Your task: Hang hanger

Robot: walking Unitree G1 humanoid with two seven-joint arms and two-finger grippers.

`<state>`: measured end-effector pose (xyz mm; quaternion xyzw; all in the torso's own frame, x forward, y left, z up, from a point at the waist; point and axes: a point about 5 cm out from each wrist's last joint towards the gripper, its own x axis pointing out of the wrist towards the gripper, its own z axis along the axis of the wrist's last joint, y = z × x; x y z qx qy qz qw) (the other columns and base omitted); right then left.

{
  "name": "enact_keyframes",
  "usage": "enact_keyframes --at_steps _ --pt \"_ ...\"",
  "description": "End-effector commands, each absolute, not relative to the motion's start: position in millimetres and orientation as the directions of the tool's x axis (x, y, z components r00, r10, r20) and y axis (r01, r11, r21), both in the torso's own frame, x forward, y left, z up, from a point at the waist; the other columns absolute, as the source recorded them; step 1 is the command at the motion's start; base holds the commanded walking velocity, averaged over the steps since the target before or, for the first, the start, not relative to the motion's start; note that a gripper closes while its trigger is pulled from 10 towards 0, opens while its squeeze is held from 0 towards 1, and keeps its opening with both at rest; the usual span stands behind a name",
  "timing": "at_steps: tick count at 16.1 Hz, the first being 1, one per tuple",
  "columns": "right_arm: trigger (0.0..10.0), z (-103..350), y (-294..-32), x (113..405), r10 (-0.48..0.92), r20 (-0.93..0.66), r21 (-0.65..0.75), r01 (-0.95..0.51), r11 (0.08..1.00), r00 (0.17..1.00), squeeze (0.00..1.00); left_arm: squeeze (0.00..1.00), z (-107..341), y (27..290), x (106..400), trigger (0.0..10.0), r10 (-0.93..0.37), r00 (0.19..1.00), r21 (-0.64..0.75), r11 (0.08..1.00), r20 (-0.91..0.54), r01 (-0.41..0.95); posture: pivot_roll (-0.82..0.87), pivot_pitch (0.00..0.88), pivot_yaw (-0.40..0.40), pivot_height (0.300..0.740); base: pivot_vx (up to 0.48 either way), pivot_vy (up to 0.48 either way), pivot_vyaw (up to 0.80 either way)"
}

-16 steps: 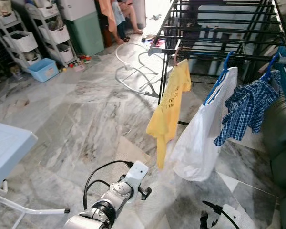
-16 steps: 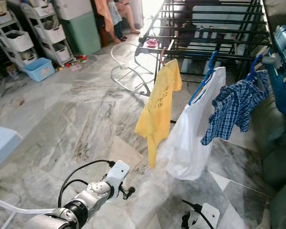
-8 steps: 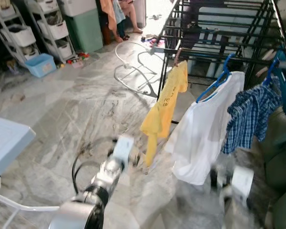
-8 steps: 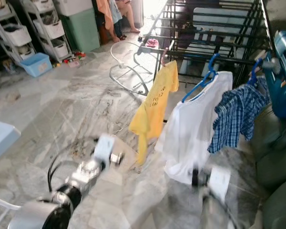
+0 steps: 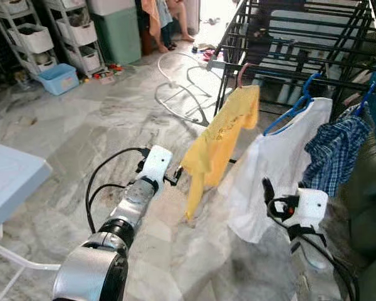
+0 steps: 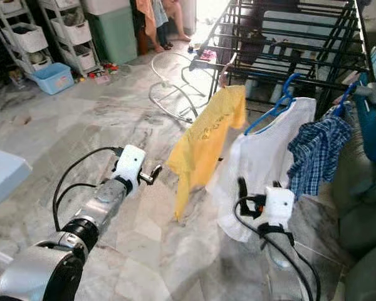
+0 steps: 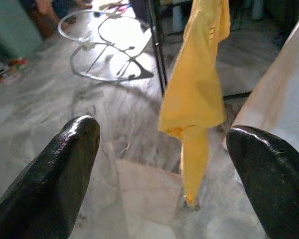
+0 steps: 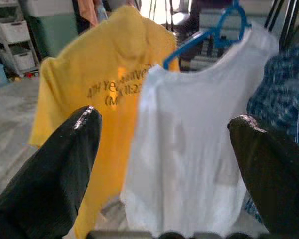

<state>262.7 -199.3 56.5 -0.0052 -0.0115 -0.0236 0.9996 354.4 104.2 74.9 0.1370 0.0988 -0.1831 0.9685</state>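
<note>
At your far left you have white wire shelving units with storage bins (image 5: 31,37) against the wall, a pale blue plastic tub (image 5: 58,78) on the grey marble floor (image 5: 81,138) just in front of them, and a green cabinet (image 5: 119,34) beside them. A corner of the light blue tabletop (image 5: 9,182) sits at the left edge, near you. A person's bare legs (image 5: 166,25) show in the doorway beyond the cabinet, and a white tubular frame (image 5: 178,88) lies on the floor near the rack.

Your left end effector (image 7: 162,164) is raised out in front, its two black fingers (image 7: 72,149) spread wide and holding nothing; through the gap you look at the yellow T-shirt (image 5: 216,141), which hangs from a pink hanger (image 5: 243,70) on the black metal drying rack (image 5: 301,37).

Moving right, the white T-shirt (image 5: 272,169) hangs on a blue plastic hanger (image 5: 294,103) hooked over the same rack rail, just beside the yellow one. Your right end effector (image 8: 164,164) is lifted in front of the white shirt, near it but not touching, fingers (image 8: 266,154) spread apart and empty. Further right, a blue checked shirt (image 5: 335,147) hangs on another blue hanger (image 5: 366,97), touching the white shirt's edge. A dark green sofa edge (image 5: 370,207) fills your far right.
</note>
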Motion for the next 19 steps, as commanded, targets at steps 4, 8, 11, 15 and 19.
enact_keyframes --at_steps 4,8,11,15,19 --pt "10.0 46 -192 228 -0.026 -0.024 -0.026 0.025 0.999 0.999 0.00 0.00 47 122 326 10.0 -0.328 0.920 0.220 0.901 -0.216 0.373 0.05 0.000 0.000 0.740 0.000 0.000 0.00" --pt "10.0 43 -192 202 -0.070 -0.055 -0.003 0.070 0.998 0.996 0.00 0.00 26 178 288 10.0 -0.256 0.940 0.318 0.893 -0.228 0.320 0.09 0.000 -0.024 0.740 0.000 0.000 0.00" --pt "10.0 59 -204 192 -0.105 -0.010 -0.001 0.105 0.994 0.994 0.00 0.00 33 181 275 10.0 -0.346 0.919 0.376 0.839 -0.188 0.393 0.13 0.000 -0.039 0.740 0.000 0.000 0.00" --pt "10.0 66 -209 196 -0.106 -0.002 -0.021 0.106 0.994 0.994 0.00 0.00 51 156 284 10.0 -0.365 0.931 0.319 0.883 0.005 0.345 0.15 0.000 -0.054 0.740 0.000 0.000 0.00" --pt "10.0 82 -207 198 -0.145 0.032 -0.027 0.146 0.989 0.989 0.00 0.00 42 171 274 10.0 -0.315 0.949 0.288 0.906 -0.029 0.310 0.12 0.000 -0.064 0.740 0.000 0.000 0.00"
